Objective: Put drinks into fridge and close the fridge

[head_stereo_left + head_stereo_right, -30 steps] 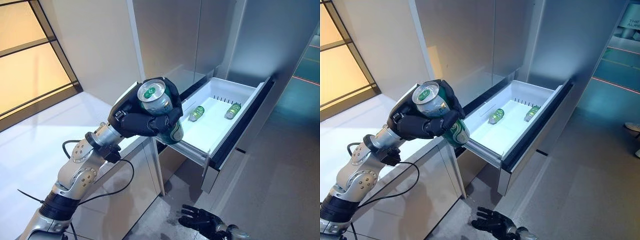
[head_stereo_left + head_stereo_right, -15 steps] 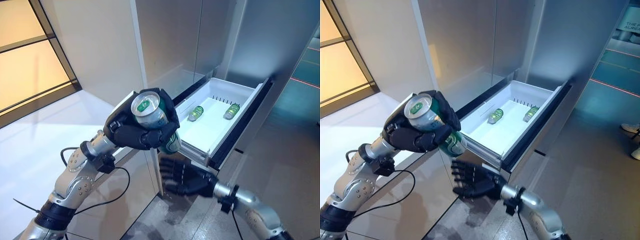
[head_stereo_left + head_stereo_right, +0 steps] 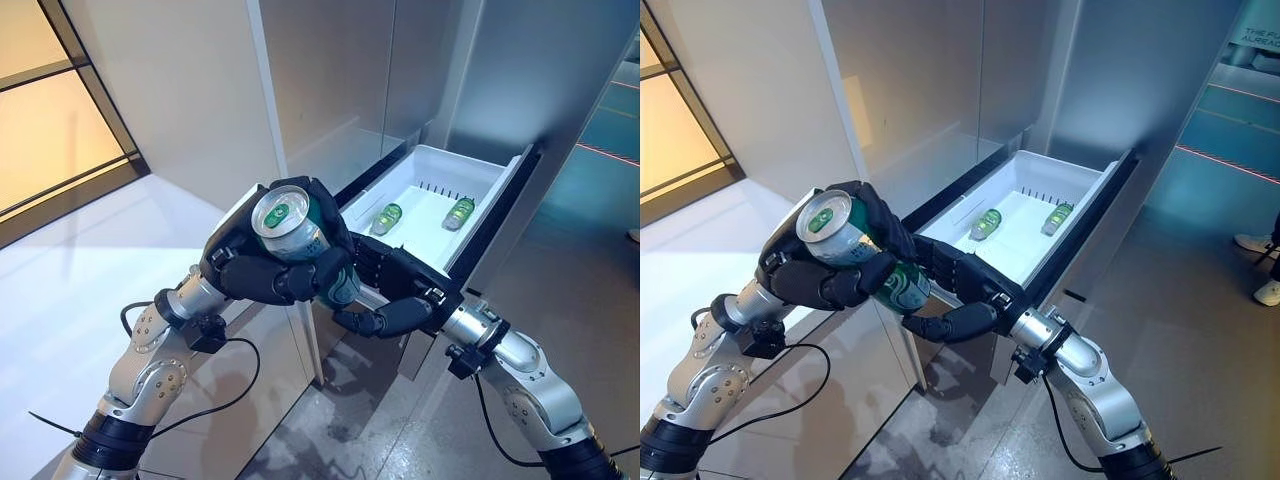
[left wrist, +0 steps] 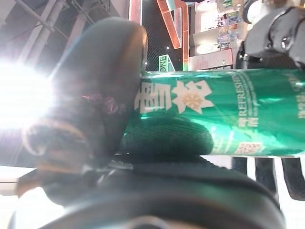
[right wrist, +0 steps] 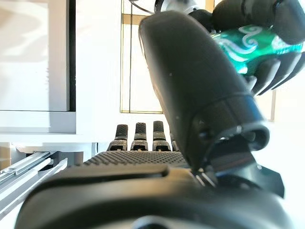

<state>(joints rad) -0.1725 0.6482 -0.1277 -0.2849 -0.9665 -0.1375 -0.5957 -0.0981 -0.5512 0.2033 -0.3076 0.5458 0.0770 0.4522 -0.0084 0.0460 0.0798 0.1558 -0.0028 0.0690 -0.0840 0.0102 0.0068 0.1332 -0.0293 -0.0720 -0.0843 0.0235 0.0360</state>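
The left hand [image 3: 275, 270] is wrapped around a green can [image 3: 300, 240], held tilted in the air. At its 3 o'clock the right hand [image 3: 395, 295] waits with fingers spread, just under the can's base. The can looks rigid but smooth and likely slippery, best gripped mid-body. Beyond, at 1 o'clock, the open fridge drawer [image 3: 490, 200] holds two small bottles.

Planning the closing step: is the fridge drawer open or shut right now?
Open. The white drawer is pulled out from the fridge front, its inside exposed, with two small green-labelled bottles lying in it.
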